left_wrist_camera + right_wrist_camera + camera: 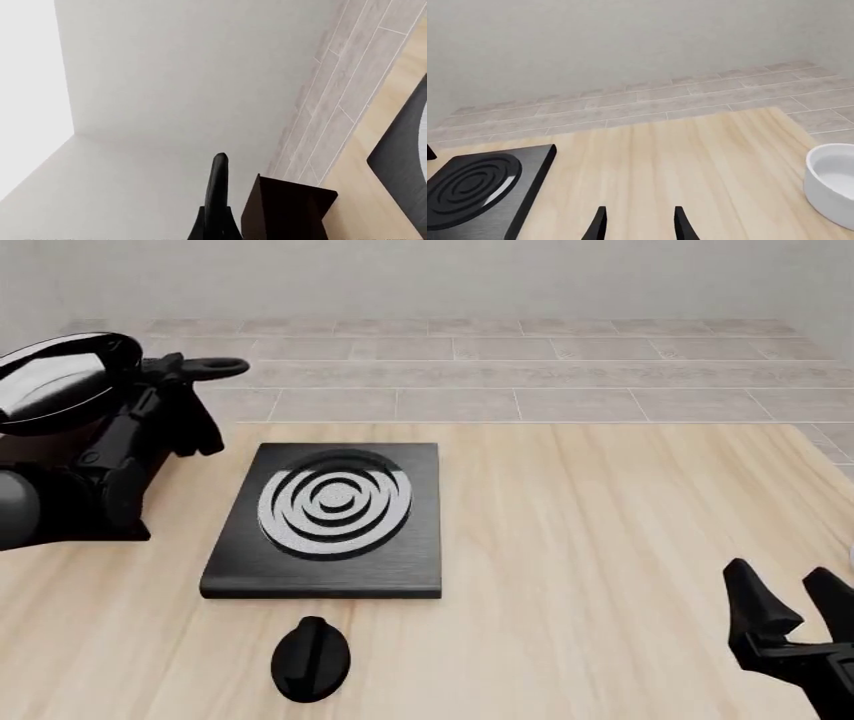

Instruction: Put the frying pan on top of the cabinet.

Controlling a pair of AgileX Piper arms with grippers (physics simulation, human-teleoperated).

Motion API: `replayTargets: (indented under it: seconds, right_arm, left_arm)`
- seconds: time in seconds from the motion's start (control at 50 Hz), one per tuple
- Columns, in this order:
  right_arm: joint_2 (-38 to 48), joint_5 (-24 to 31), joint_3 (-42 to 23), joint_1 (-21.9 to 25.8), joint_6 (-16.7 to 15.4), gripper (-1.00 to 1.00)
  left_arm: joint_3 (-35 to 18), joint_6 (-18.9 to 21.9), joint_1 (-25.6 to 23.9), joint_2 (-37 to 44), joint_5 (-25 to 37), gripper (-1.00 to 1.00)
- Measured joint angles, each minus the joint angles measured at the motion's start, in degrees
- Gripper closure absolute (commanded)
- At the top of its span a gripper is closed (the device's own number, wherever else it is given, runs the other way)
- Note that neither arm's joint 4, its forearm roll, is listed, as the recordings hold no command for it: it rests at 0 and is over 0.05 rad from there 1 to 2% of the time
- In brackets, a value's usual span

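The frying pan (60, 380) is at the far left of the front view, its glossy inside tilted toward the camera. Its long black handle (214, 367) points right and ends in a loop. My left gripper (167, 405) is shut on that handle. The dark cabinet (127, 525) stands under the pan, mostly hidden by my left arm; I cannot tell whether the pan touches its top. One cabinet corner (287, 210) shows in the left wrist view beside a black upright bar (219, 190). My right gripper (790, 615) is open and holds nothing, low at the front right.
A flat black stove plate (327, 515) with white rings lies right of the cabinet. A black oval knob (310, 658) sits in front of the plate. A white bowl (834, 182) stands at the table's right side, by my right gripper (637, 222).
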Motion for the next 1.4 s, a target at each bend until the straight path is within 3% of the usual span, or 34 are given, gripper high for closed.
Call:
replayTargets:
  seconds: [1.4]
  right_arm:
    - [0.3, -0.2, 0.0, 0.0, -0.2, -1.00]
  left_arm:
    - [2.2, -1.3, 2.0, 6.1, -5.8, 1.00]
